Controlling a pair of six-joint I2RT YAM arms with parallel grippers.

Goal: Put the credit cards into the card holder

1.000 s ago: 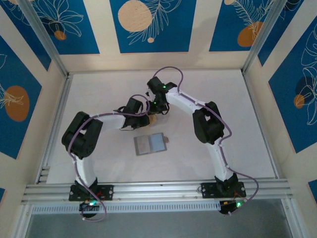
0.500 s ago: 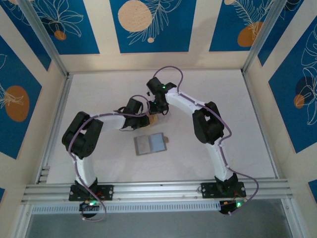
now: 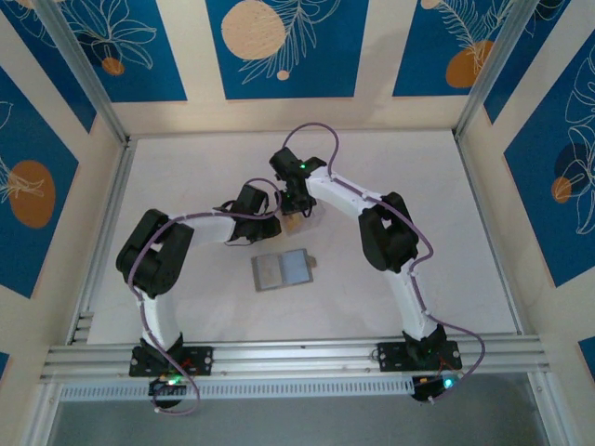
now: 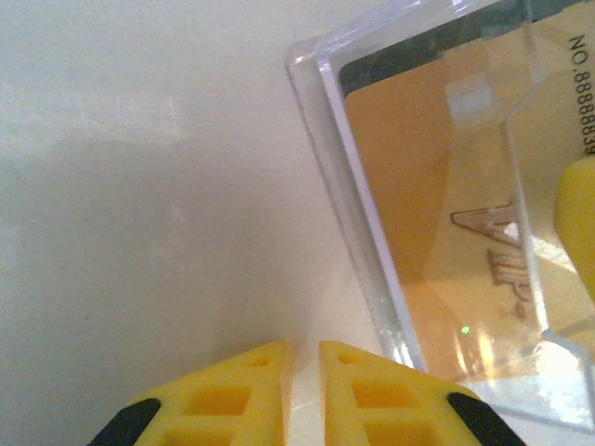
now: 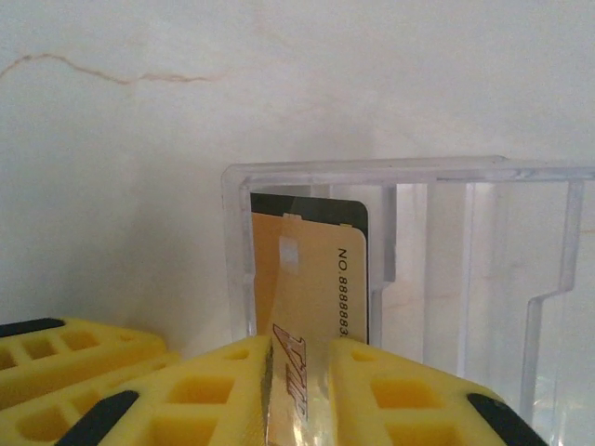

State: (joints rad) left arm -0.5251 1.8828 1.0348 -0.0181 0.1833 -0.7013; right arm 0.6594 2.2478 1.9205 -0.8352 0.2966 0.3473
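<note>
Top external: shows card holder [image 3: 282, 269] lying open, mid-surface [image 3: 465, 167].

Left wrist: shows left end effector [image 4: 304, 367] nearly together, empty, just beside clear case [image 4: 358, 232].

Right wrist: shows right end effector [image 5: 299, 362] flanking tan credit card [image 5: 307, 269] inside clear case; cannot tell whether clamped. Likely light, stiff, slick; best pinched at the exposed short edge.

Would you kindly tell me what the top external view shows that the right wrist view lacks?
Top external: the card holder lying open on the table. Right wrist: the clear case holding a numbered tan card that runs between the right fingers, with a black card behind it. Both: the white table, the right gripper, a tan patch of card.
</note>
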